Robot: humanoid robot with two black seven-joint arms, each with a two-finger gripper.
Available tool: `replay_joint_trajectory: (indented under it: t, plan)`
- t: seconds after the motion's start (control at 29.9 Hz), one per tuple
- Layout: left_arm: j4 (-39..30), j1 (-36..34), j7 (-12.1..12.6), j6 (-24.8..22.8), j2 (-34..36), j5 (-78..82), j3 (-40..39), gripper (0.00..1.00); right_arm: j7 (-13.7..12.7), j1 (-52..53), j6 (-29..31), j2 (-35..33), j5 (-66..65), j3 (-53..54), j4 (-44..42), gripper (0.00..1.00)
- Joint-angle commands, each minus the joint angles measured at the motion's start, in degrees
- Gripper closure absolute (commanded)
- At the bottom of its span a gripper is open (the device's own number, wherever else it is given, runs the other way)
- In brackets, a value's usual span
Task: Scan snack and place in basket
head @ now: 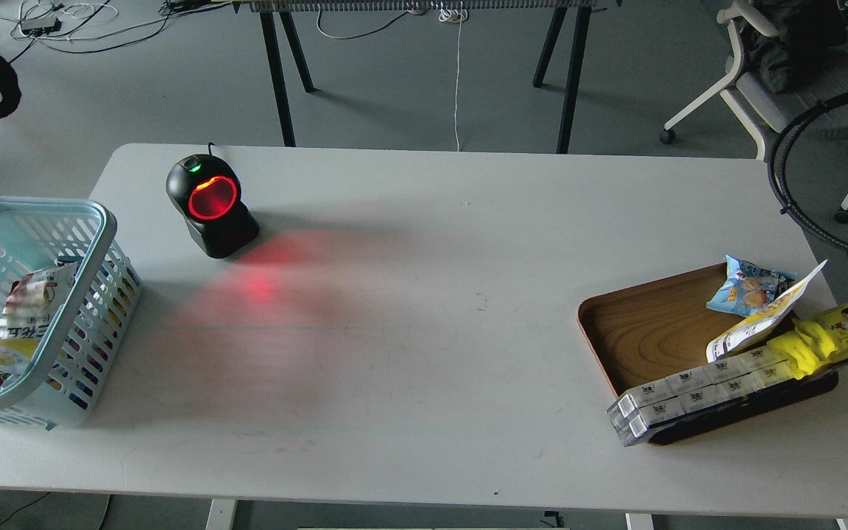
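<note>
Yellow-and-white, the snack (761,318) is leaning in the wooden tray (648,324) near the bench's (424,353) right edge, propped between the blue bag (744,287) and the long yellow pack (836,335); the scanner (210,205) is glowing red at the far-left corner, facing inward for a barcode; the basket (63,221) is waiting at the left edge; neither claw is showing, so I cannot tell their state.
</note>
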Motion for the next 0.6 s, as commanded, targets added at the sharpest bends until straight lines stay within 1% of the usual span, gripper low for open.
replay_joint_trajectory:
  t: [0.0,0.17,0.33,0.43,0.57]
  plan:
    - [1.19,0.51,0.98,-0.02,-4.17,-2.24,-0.57,0.01,-0.64,-0.02,0.00,1.52,0.60,0.06,-1.67,0.01]
    - [1.19,1.56,0.71,-0.02,-8.39,-4.77,-0.74,0.01,-1.61,-0.45,0.00,3.10,0.69,0.14,-2.38,0.01]
    - [1.19,4.29,0.80,-0.02,-9.45,-10.32,-0.74,0.00,-1.70,-1.60,0.00,4.16,3.05,0.06,-2.20,0.01]
    - [1.02,7.10,0.80,-0.02,-11.38,-12.34,-0.92,0.00,-1.70,-2.21,0.00,5.03,3.76,-0.20,-2.11,0.01]
    - [1.02,9.47,0.71,-0.02,-12.52,-14.80,-3.55,0.00,-1.70,-2.30,0.00,6.79,3.59,-0.99,-2.02,0.01]
